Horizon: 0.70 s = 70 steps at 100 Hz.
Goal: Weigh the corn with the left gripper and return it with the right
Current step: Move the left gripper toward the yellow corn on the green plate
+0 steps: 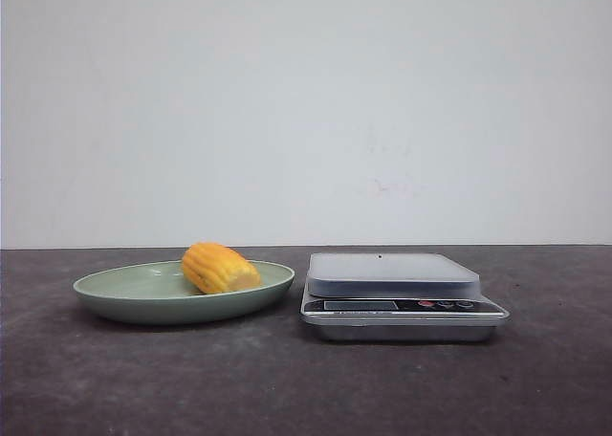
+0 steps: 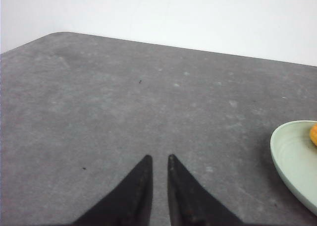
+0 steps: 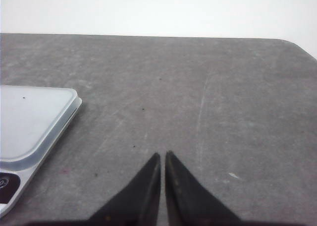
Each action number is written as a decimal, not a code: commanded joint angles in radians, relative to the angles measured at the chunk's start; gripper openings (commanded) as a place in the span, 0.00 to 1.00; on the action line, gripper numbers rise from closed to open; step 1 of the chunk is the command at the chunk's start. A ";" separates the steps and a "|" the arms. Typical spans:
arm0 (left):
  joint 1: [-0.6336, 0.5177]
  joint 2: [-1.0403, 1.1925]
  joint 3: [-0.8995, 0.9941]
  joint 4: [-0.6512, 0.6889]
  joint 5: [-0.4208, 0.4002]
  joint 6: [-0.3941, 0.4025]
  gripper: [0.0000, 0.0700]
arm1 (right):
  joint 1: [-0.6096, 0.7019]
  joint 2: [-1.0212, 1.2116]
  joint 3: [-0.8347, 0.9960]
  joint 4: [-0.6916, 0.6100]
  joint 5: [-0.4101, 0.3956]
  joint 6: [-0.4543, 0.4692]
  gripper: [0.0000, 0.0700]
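Lying on its side in a pale green plate (image 1: pixel 115 288): the corn (image 1: pixel 219 268), short and fat, yellow-orange, with bumpy rows running along it and a paler cut end pointing toward the front. Sitting on the dark gray table (image 1: pixel 287 388), left of a kitchen scale (image 1: pixel 402 307), with a small gap between plate and scale. Nothing sitting on the scale's gray top.

Not showing any arm in the front view. Showing only in the left wrist view: the left gripper (image 2: pixel 157 159), hanging over bare table, tips nearly pressed together with just a thin gap, pinching nothing, plus the plate's edge and a tiny bit of orange corn at the side. Showing only in the right wrist view: the right gripper (image 3: pixel 163 154), tips nearly touching, gripping nothing, with the scale's corner off to one side.
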 commanded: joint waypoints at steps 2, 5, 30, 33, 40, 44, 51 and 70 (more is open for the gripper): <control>0.002 0.000 -0.018 0.019 0.002 -0.006 0.02 | -0.001 -0.002 -0.002 0.000 -0.004 0.023 0.01; 0.002 0.000 -0.018 0.018 0.003 -0.010 0.02 | -0.001 -0.002 -0.002 0.001 -0.003 0.024 0.01; 0.002 0.000 -0.018 0.014 0.002 -0.014 0.02 | -0.001 -0.002 -0.002 0.007 -0.004 0.068 0.01; 0.002 0.000 -0.018 0.019 0.003 -0.037 0.02 | -0.001 -0.002 -0.001 0.013 -0.006 0.078 0.01; 0.002 0.000 -0.011 0.026 0.010 -0.087 0.02 | -0.001 -0.002 0.010 0.015 -0.008 0.135 0.01; 0.002 0.001 0.003 0.025 0.027 -0.122 0.02 | 0.000 -0.002 0.025 0.014 -0.014 0.163 0.01; -0.001 0.012 0.049 0.006 0.041 -0.167 0.02 | 0.000 0.004 0.069 0.002 -0.025 0.195 0.01; -0.018 0.160 0.316 -0.027 0.074 -0.278 0.02 | 0.008 0.117 0.294 -0.027 -0.064 0.298 0.00</control>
